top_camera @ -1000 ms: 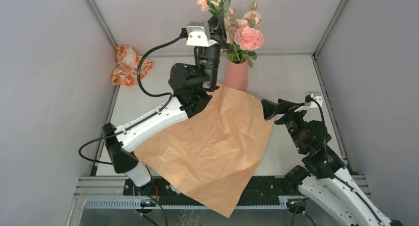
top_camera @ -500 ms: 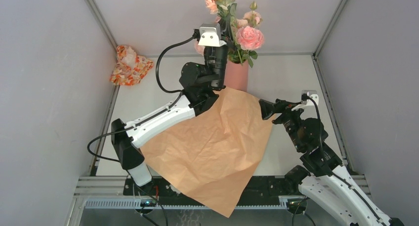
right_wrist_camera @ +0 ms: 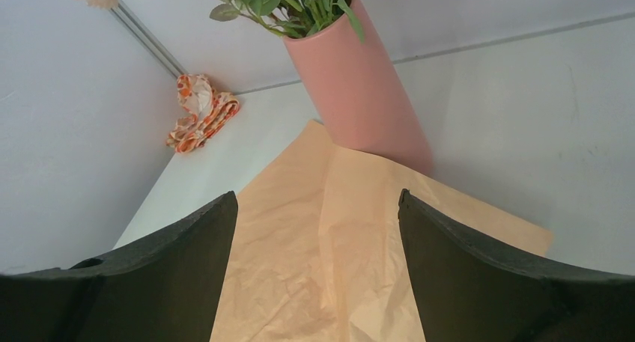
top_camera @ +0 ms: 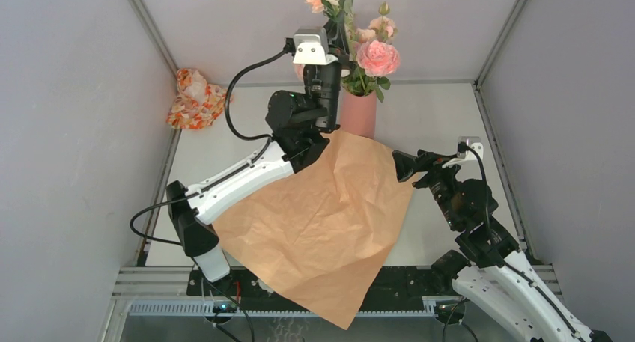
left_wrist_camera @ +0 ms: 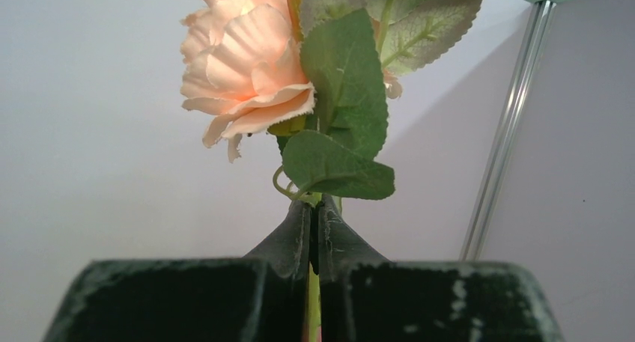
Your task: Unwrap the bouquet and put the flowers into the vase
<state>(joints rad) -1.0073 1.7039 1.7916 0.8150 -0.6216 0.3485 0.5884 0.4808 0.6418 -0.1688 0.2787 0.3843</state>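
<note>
Your left gripper (left_wrist_camera: 314,230) has its jaws pressed together on a thin green stem (left_wrist_camera: 312,304); in its wrist view the stem runs straight up at 12 o'clock from the fingertips, leaves first and then a peach bloom (left_wrist_camera: 239,65) at about 11 o'clock. The stem's long axis looks upright; its lower end is hidden behind the gripper, so you cannot tell whether it has reached the mouth yet.

From overhead, the left gripper (top_camera: 337,29) hangs high at the back of the table; the vase (top_camera: 359,114) stands just beside it at about 5 o'clock, upright, with other flowers (top_camera: 377,57) already in it. I judge the coming move turns on that offset: the stem has to come over the round mouth and go down along its own axis.

The left arm is much the nearer; your right gripper (top_camera: 404,165) sits with its jaws spread wide and empty, the vase at its 11 o'clock, over the edge of the flat sheet of tan paper (top_camera: 322,222).
</note>
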